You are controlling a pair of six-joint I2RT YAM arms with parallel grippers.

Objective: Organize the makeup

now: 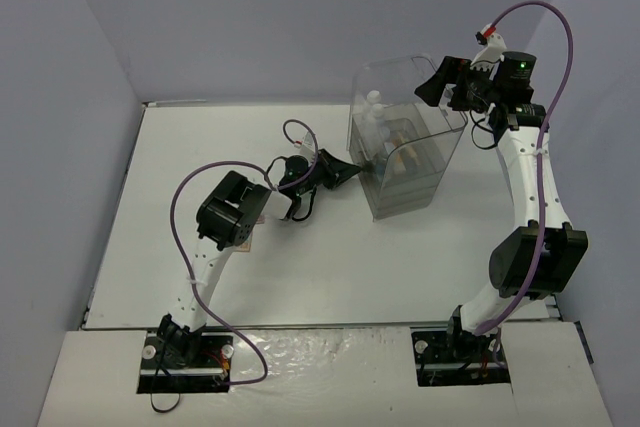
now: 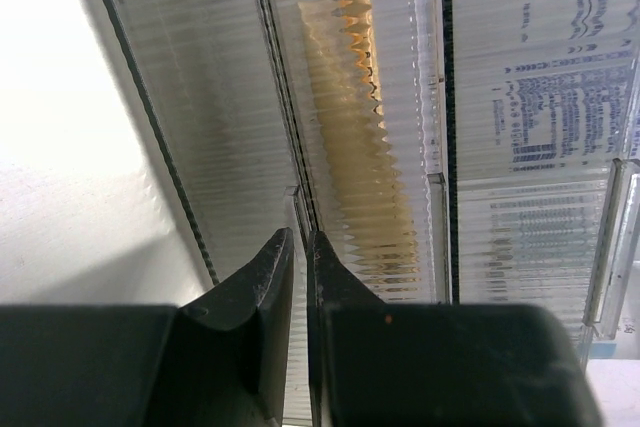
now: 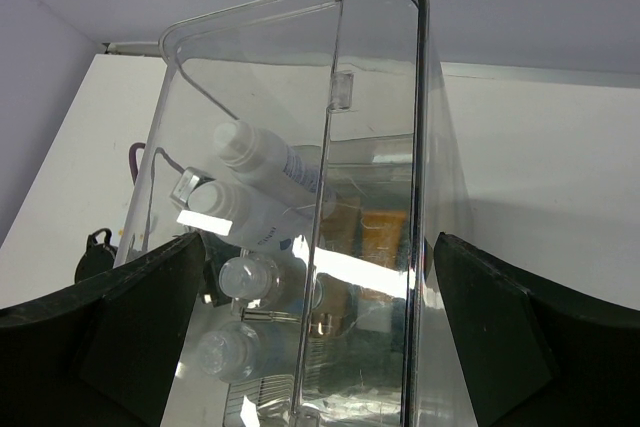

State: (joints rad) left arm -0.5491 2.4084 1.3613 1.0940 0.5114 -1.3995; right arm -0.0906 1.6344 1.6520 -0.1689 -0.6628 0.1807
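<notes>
Your left gripper [image 2: 297,247], nearly closed on the drawer edge [image 2: 290,147] ahead, could drag the clear case [image 3: 380,97] unless your wide-open right gripper [image 3: 315,297] straddling it steadies it, and the white bottles [image 3: 260,162] inside may topple.

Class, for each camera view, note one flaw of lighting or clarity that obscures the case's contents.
Top external: light is even, yet the clear case only shows pale, vague shapes inside. Left wrist: the ribbed drawer front ripples something orange into waves; the table at left is blown out white. Right wrist: bright glare patches cut across the white bottles.
</notes>
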